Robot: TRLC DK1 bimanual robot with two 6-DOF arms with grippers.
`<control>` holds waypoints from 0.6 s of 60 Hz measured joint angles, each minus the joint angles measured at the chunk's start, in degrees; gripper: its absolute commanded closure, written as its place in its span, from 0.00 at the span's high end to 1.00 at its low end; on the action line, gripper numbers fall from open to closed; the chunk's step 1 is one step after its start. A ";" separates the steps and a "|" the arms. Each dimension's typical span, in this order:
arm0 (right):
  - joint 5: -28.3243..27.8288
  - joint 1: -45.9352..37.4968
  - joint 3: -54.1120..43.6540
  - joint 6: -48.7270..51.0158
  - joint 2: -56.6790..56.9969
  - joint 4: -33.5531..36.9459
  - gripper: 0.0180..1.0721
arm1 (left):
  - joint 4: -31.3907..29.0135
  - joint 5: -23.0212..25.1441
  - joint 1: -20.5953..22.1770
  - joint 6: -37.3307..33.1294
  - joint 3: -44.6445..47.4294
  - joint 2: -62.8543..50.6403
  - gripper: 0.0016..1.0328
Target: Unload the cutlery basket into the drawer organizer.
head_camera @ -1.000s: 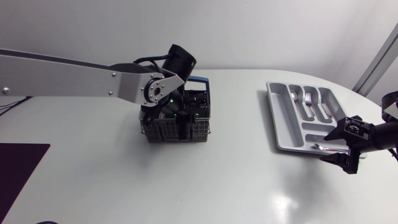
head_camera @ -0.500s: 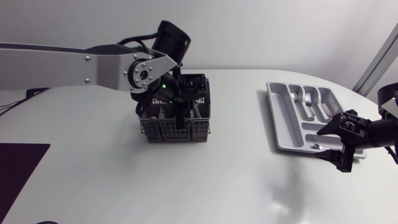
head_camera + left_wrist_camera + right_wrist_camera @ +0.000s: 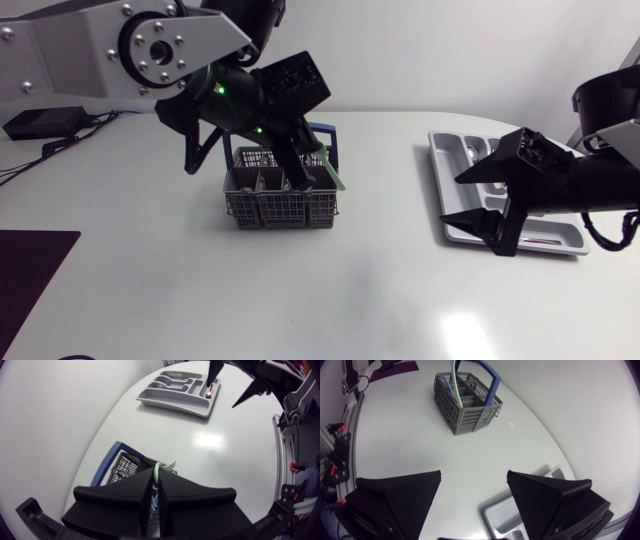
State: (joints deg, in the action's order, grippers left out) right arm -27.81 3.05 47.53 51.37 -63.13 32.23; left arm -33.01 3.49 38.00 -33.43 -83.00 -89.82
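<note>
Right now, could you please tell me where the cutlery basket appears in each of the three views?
Head view: the cutlery basket sits left of centre.
Left wrist view: the cutlery basket lies just beneath the left claw, which grips a pale green utensil.
Right wrist view: the cutlery basket stands far ahead of the open right claw.
Shared landmark: the grey drawer organizer, visible in all three.

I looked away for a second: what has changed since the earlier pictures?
The left gripper, down in the cutlery basket before, has risen, shut on a pale green utensil and drawing it upward. The right gripper, open, has swung in from the right over the drawer organizer. Basket and organizer have not moved.
</note>
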 measured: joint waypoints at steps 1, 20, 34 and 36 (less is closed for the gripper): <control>0.07 1.05 0.00 -1.20 0.17 -0.39 0.91 | -0.31 0.09 0.07 1.14 0.00 -0.02 0.03; 6.69 17.64 0.04 -19.30 -0.07 -10.29 0.87 | -5.55 6.88 1.07 21.51 -3.02 -2.45 0.03; 11.32 23.61 0.04 -24.28 -2.19 -16.13 0.75 | -7.50 12.87 1.07 32.06 -5.11 -4.81 0.03; 11.58 24.20 0.04 -24.48 -2.34 -16.90 0.72 | -7.82 13.86 1.07 33.11 -5.57 -5.31 0.03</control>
State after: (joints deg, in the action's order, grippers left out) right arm -16.23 27.24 47.57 26.89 -65.47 15.33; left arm -40.84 17.34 39.07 -0.32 -88.58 -95.13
